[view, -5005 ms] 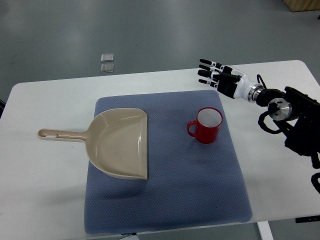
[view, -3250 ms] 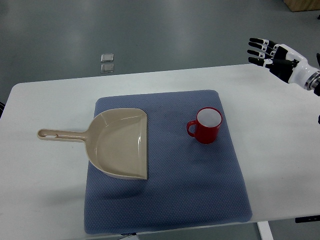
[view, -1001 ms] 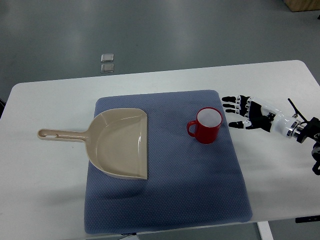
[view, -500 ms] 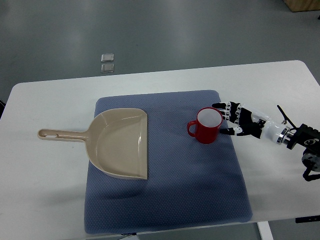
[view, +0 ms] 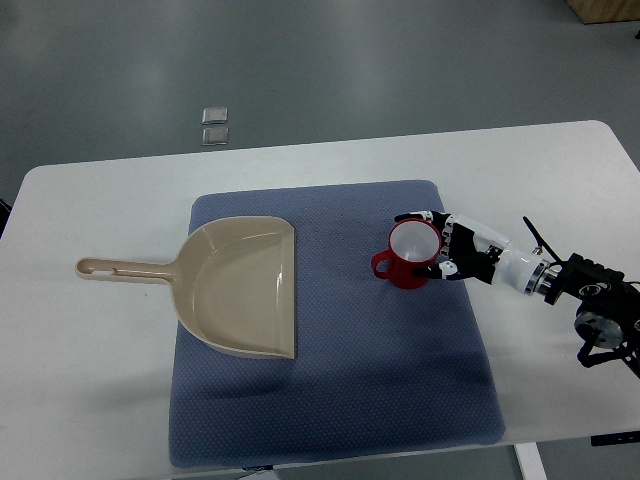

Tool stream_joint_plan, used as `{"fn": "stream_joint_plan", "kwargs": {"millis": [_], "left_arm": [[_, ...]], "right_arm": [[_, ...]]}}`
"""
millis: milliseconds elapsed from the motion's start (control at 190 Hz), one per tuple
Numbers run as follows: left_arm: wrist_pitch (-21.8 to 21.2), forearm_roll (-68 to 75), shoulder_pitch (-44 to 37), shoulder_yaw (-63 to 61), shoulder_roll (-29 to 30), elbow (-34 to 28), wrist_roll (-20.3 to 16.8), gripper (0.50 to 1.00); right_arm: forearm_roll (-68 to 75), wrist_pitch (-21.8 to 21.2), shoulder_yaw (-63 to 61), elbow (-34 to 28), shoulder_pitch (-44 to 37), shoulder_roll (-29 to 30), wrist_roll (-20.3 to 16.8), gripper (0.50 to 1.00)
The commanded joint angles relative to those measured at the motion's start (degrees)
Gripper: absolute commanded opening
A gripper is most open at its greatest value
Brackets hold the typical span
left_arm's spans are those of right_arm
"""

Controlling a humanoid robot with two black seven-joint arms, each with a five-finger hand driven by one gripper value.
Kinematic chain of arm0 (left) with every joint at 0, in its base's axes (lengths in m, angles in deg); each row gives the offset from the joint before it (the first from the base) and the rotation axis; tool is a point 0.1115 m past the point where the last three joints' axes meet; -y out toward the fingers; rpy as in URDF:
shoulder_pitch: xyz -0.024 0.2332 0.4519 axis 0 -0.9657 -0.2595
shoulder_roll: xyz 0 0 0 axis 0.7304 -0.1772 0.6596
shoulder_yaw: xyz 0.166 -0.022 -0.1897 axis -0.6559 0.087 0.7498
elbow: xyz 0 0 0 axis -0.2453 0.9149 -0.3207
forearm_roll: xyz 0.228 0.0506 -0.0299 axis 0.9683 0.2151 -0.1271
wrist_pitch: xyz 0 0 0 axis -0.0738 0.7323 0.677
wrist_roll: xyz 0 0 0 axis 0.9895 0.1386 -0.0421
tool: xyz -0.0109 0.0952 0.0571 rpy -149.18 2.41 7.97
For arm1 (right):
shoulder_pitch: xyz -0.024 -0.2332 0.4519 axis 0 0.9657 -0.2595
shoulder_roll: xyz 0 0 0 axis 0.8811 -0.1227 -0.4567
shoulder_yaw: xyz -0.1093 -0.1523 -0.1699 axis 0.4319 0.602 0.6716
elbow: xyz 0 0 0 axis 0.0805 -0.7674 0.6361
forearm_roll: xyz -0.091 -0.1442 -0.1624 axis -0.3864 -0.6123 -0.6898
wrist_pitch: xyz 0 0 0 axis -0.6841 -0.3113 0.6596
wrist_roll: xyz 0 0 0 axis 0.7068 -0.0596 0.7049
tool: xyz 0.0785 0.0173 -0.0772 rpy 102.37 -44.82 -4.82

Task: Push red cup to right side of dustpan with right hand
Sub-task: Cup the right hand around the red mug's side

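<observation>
A red cup [view: 407, 257] with a white inside stands upright on the blue mat [view: 330, 400], its handle pointing left toward the beige dustpan [view: 240, 285]. The dustpan lies on the mat's left part, its handle [view: 120, 269] reaching left over the white table. My right hand [view: 440, 245] comes in from the right edge and presses flat against the cup's right wall, fingers spread around the rim's far and near sides, not closed on it. The left arm does not show.
The white table [view: 90, 400] carries the mat; its far edge and right edge are close to the arm. Two small square tiles [view: 213, 125] lie on the grey floor beyond the table. The black forearm [view: 600, 310] hangs over the table's right part.
My right hand swung from high at the back right down to the cup, reached its right side, and now has nudged the cup slightly left toward the dustpan.
</observation>
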Motion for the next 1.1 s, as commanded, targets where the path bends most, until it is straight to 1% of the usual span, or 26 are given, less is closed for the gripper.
{"fn": "stream_joint_plan", "kwargs": {"millis": [0,174,279,690,917,1096], "left_arm": [[0.0,0.0,0.0,0.0,0.0,-0.05,-0.01,1.0],[0.0,0.0,0.0,0.0,0.0,-0.05,-0.01,1.0],[0.0,0.0,0.09,0.0,0.0,0.04,-0.01,1.0],[0.0,0.0,0.0,0.0,0.0,-0.05,0.08,1.0],[0.0,0.0,0.0,0.0,0.0,-0.05,0.08,1.0],[0.0,0.0,0.0,0.0,0.0,-0.05,0.08,1.0]], "right_arm": [[-0.13,-0.01,-0.1,0.0,0.0,0.67,0.0,0.936],[-0.13,-0.01,-0.19,0.0,0.0,1.47,0.0,0.936],[-0.57,1.5,-0.19,0.0,0.0,2.17,0.0,0.936],[-1.71,4.67,-0.19,-0.08,0.35,4.01,0.0,0.936],[-2.5,5.99,-0.19,0.0,1.05,5.68,0.0,0.936],[-2.5,6.07,-0.19,-0.17,1.14,6.04,0.0,0.936]]}}
